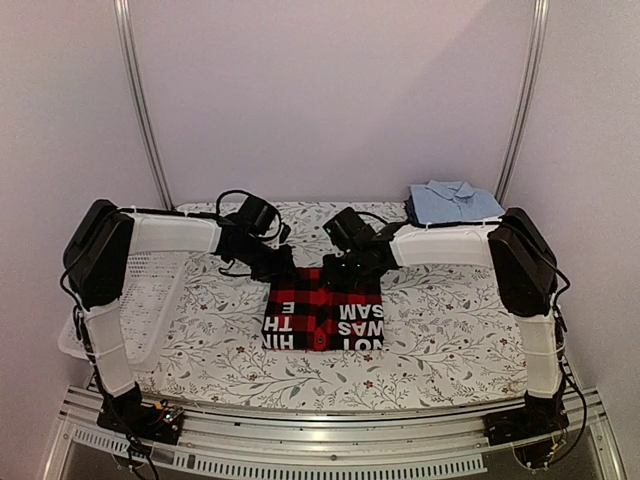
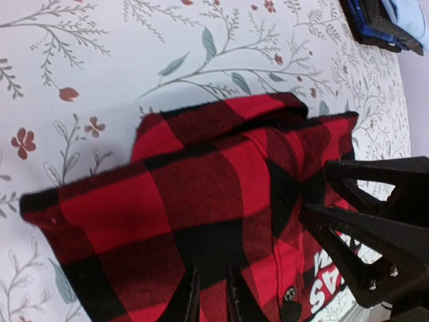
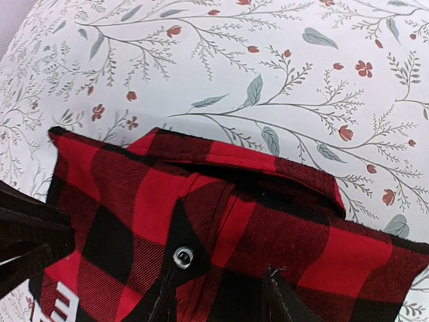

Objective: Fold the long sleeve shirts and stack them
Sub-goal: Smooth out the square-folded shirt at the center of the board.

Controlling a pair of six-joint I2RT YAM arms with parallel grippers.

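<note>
A red-and-black check shirt [image 1: 322, 308] lies folded in a rectangle at the table's middle, white lettering showing on its near part. My left gripper [image 1: 283, 268] sits at its far left corner. In the left wrist view its fingertips [image 2: 214, 285] stand a narrow gap apart on flat check cloth [image 2: 201, 194]; whether any cloth is pinched is unclear. My right gripper [image 1: 352, 270] is over the far right part by the collar. There its jaws [image 3: 218, 282] stand well apart on the shirt [image 3: 281, 235], beside a button [image 3: 182, 257]. A folded light blue shirt [image 1: 452, 202] lies at the back right.
A white mesh basket [image 1: 150, 290] stands along the left edge under the left arm. The table wears a floral cloth [image 1: 440, 320]. In the left wrist view a dark navy layer [image 2: 375, 27] shows under the light blue shirt [image 2: 409, 13]. Both arms meet closely over the shirt.
</note>
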